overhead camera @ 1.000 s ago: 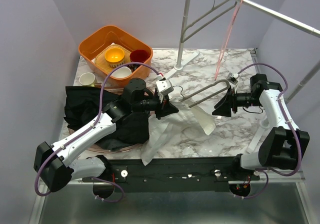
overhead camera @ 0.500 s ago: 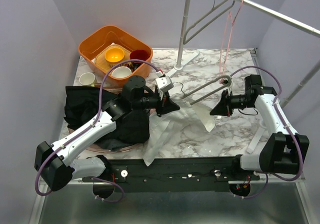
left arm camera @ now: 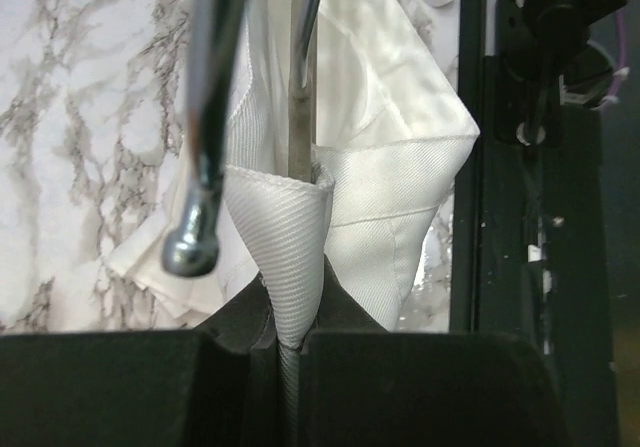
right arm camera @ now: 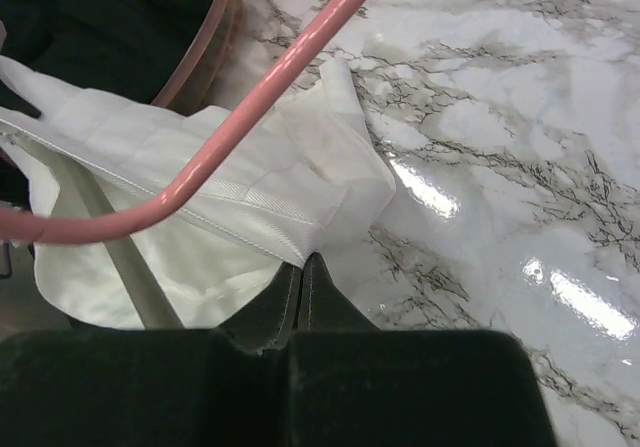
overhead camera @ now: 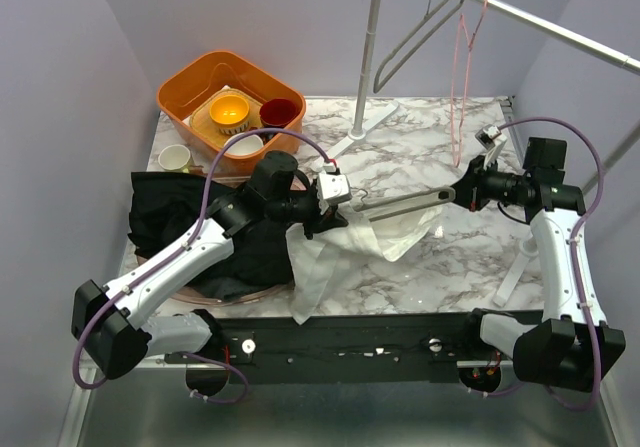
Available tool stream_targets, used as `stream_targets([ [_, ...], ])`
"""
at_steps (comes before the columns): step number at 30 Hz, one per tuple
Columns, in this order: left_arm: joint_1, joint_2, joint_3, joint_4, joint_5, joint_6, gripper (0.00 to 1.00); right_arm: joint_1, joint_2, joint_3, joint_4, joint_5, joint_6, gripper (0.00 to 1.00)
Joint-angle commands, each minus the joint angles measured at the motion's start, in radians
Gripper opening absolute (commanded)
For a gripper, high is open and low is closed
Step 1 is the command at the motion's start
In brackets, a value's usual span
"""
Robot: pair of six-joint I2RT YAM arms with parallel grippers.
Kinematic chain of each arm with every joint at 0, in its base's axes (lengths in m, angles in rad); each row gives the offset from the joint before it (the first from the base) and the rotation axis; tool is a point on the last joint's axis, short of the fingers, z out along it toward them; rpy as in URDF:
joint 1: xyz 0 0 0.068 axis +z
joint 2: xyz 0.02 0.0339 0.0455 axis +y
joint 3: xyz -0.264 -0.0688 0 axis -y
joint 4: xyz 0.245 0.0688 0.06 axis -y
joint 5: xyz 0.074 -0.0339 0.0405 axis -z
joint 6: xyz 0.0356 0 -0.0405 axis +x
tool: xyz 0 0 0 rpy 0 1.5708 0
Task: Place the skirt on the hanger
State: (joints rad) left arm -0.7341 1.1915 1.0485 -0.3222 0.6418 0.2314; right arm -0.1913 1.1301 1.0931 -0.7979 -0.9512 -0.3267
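— Slippage is what we'd flag first. The left hand (overhead camera: 340, 209) is clamped tight on a fold of the skirt (overhead camera: 320, 267) waistband. The right hand (overhead camera: 463, 190) is pinched fully together on what looks like the cloth's far corner. The grey hanger (overhead camera: 405, 202) runs between them along the top edge. We can't tell whether either pinch catches the bar itself. The rest of the skirt trails down mid-counter (overhead camera: 420, 142) toward the near edge.

— Same read here. If the hands pull unevenly, we reckon the hanger tips and slides out one end, or that thin corner pops free of the right hand. The fabric looks pretty slick to us.

— Also, the pink hanger (right arm camera: 300, 45) dangling off the rail (overhead camera: 560, 31) sits right by the right wrist. We'd guess a lift toward the rail could snag it.

— Yep. Any tubs in the way?

— Just the orange tub (overhead camera: 175, 87) at the back left, well apart from the action. We count a yellow bowl (overhead camera: 229, 113), a red cup (overhead camera: 280, 112) and a white bowl (overhead camera: 244, 144) in it, on something tan we can't make out. A white cup (overhead camera: 174, 157) stands on the counter just beside the tub. The black cloth (overhead camera: 165, 217) is heaped at the left over a brownish round rim (right arm camera: 213, 37). No idea if that's a basket.
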Motion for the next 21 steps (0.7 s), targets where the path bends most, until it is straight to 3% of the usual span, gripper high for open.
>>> stream_targets([
  [1, 0.009, 0.006, 0.038, -0.113, -0.129, 0.106, 0.00, -0.026, -0.004, 0.031, 0.085, 0.147, 0.044, 0.01],
  [16, -0.094, 0.098, 0.105, -0.242, -0.560, 0.147, 0.00, -0.039, -0.093, 0.116, 0.129, 0.308, 0.106, 0.01],
  [21, -0.117, 0.112, 0.136, -0.278, -0.582, 0.144, 0.00, -0.040, -0.096, 0.125, 0.127, 0.428, 0.071, 0.01],
])
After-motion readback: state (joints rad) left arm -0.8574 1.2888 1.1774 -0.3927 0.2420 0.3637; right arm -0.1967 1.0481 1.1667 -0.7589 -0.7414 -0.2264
